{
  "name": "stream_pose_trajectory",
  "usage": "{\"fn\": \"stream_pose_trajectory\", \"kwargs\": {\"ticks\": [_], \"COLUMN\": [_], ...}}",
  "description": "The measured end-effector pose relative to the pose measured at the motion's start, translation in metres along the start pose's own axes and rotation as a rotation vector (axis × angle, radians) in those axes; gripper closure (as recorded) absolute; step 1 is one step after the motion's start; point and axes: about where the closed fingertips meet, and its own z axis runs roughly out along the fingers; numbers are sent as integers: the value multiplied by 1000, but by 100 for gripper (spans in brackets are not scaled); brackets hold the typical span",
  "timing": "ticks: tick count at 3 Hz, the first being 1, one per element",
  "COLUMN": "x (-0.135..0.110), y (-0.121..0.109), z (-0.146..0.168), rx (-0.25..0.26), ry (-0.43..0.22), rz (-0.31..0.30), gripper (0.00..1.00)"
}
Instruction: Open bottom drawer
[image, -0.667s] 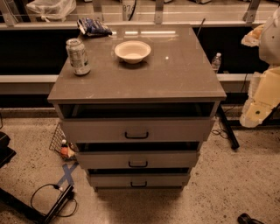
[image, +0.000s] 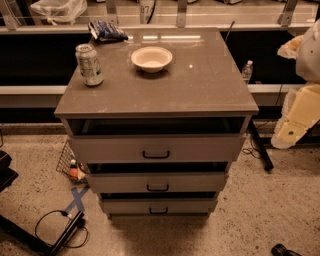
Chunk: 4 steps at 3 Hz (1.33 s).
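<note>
at the centre of the view stands a grey-beige cabinet with three drawers stacked under its counter. the bottom drawer is the lowest of the three, nearest the floor, with a flat front and a small black bar handle at its middle. a dark gap runs above its front; no interior shows, and i cannot tell whether it is ajar. the middle drawer and the top drawer carry the same handles, each with a dark gap above.

on the counter: a soda can upright near the left edge, a pale bowl to its right and apart from it, and a blue packet at the rear left corner.

the robot arm, cream-coloured, sits at the right edge, clear of the cabinet. the tool appears as the cream part at the right edge, near counter height and well apart from the bottom drawer. its state: cannot tell; nothing is seen in its hold.

on the speckled floor to the left: a wire basket beside the cabinet, a blue tape cross and a black cable.
</note>
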Motion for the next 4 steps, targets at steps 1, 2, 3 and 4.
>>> {"fn": "stream_pose_trajectory", "kwargs": {"ticks": [1, 2, 3, 4], "x": [16, 55, 68, 73], "y": [14, 60, 77, 65], "z": [38, 127, 180, 219], "rx": [-15, -71, -42, 34], "ry": [-64, -215, -342, -406], "rz": [32, 105, 144, 193], "gripper": [0, 0, 0, 0]}}
